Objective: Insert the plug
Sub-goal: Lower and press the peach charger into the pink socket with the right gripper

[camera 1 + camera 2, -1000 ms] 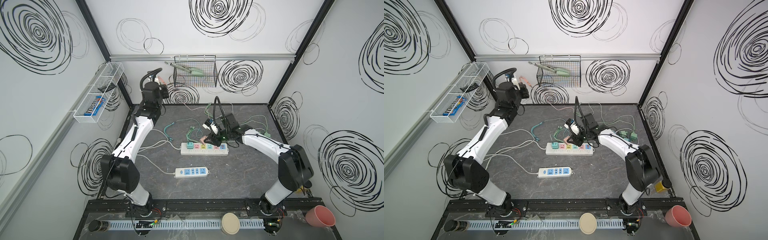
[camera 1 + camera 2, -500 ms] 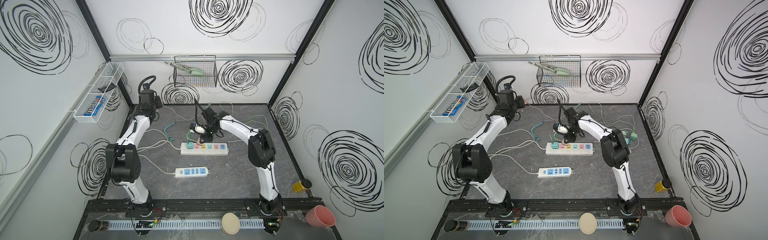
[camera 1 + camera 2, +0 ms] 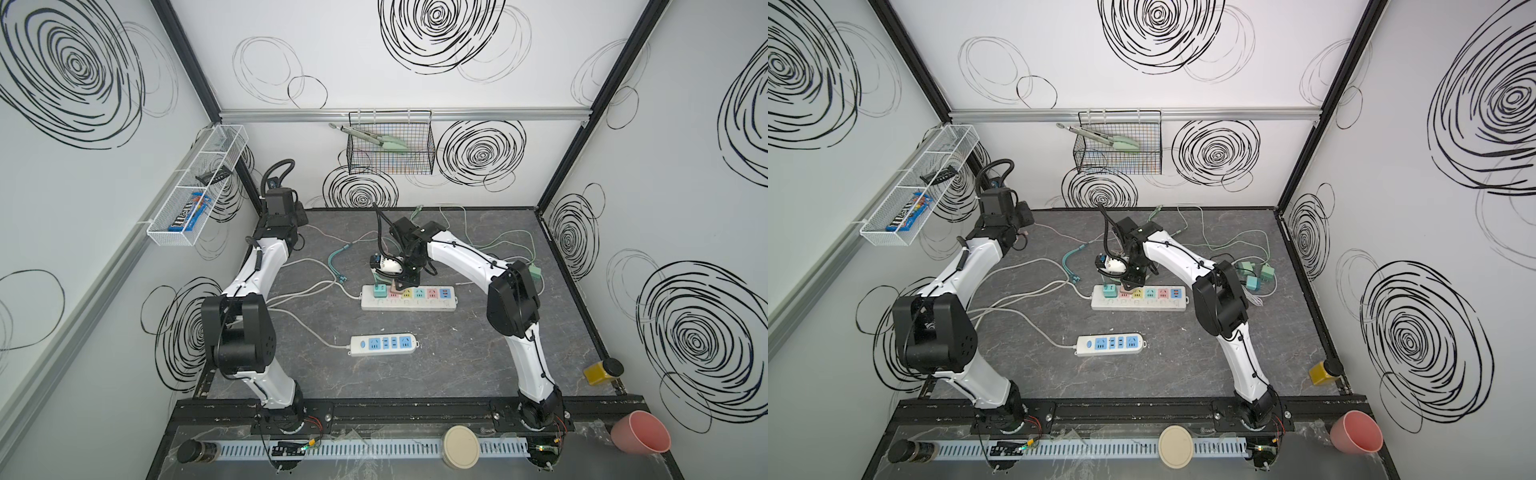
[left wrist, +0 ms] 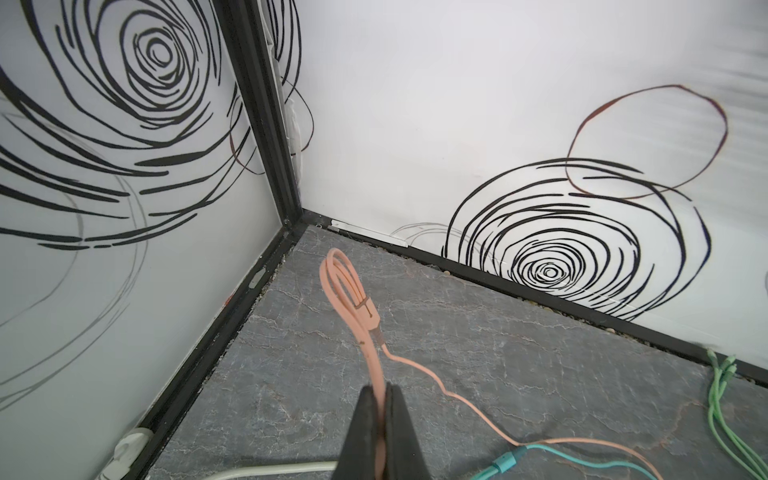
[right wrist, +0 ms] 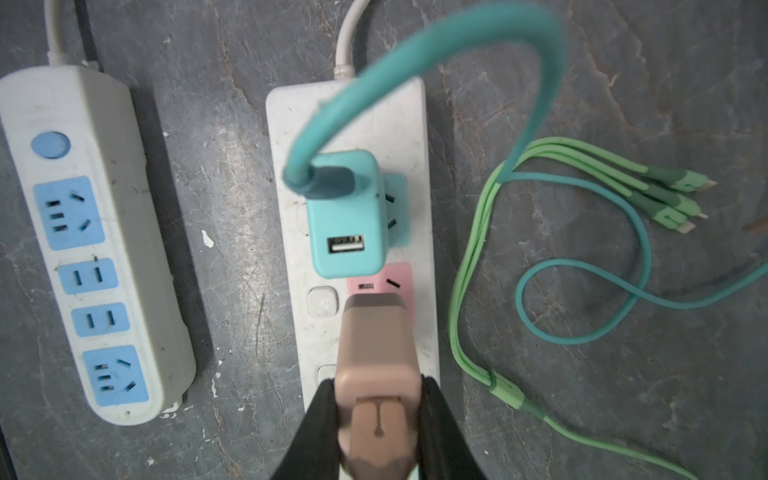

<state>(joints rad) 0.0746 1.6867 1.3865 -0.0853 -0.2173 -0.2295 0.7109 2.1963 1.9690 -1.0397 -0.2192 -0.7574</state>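
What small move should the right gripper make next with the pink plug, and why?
Probably press the pink plug straight down. The right gripper is shut on it, and it sits over the pink socket of the power strip, close beside the teal adapter. Whether its pins are already in, I cannot tell, so push gently.

Two power strips on the grey stone-patterned bench (image 3: 457,365)
The long white plastic power strip (image 3: 409,304) lies across the middle of the bench; the short white plastic power strip (image 3: 383,344) lies before it, toward the front edge. The teal box-shaped charger (image 3: 379,289) sits in the long strip's left end socket, the beige-pink plastic plug (image 5: 376,345) just right of it.
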